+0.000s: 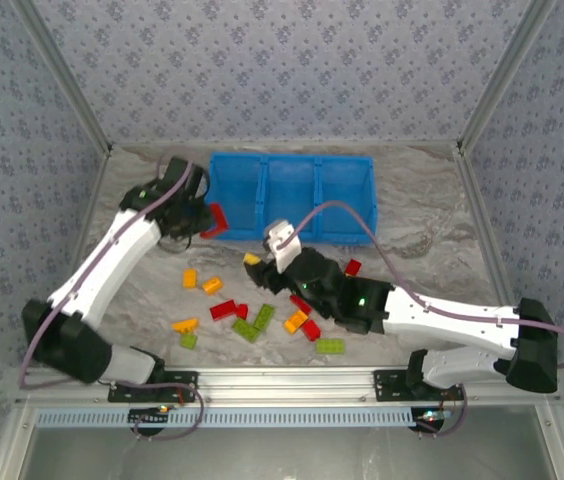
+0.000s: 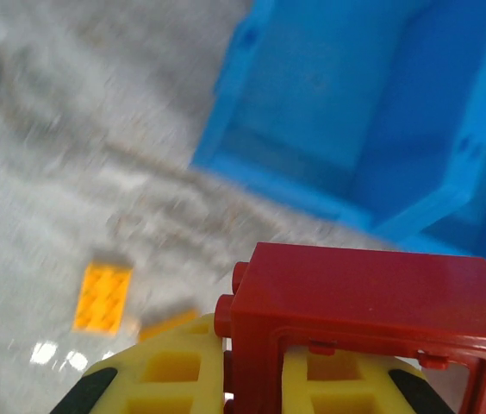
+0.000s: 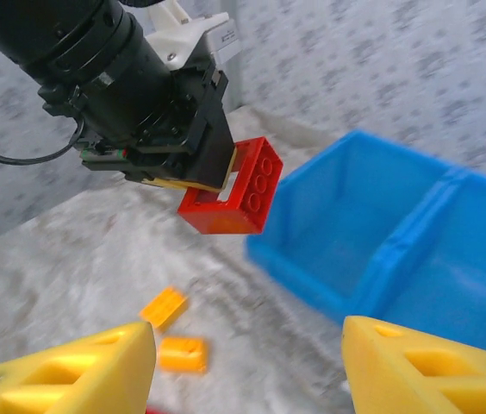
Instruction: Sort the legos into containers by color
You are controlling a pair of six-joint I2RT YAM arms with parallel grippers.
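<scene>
The grey marbled desk [image 1: 432, 240] carries a bright blue three-compartment plastic tray [image 1: 292, 158] at 12 o'clock. At the tray's 8 o'clock corner, the left gripper [image 1: 205, 216] has its jaws clamped on a red hollow rectangular plastic frame brick [image 1: 217, 220], clear of the desk. The right gripper [image 3: 247, 379], at the tray's 6 o'clock, has its jaws apart and empty. Small red, orange and green studded bricks [image 1: 224, 310] lie scattered nearer, at 6 o'clock.

tray [image 1: 292, 158] 1, compartments [image 1: 291, 195] 3; arms [image 1: 112, 260] 2; red legos [image 1: 224, 309] 6; orange legos [image 1: 190, 277] 5; green legos [image 1: 330, 346] 4
</scene>
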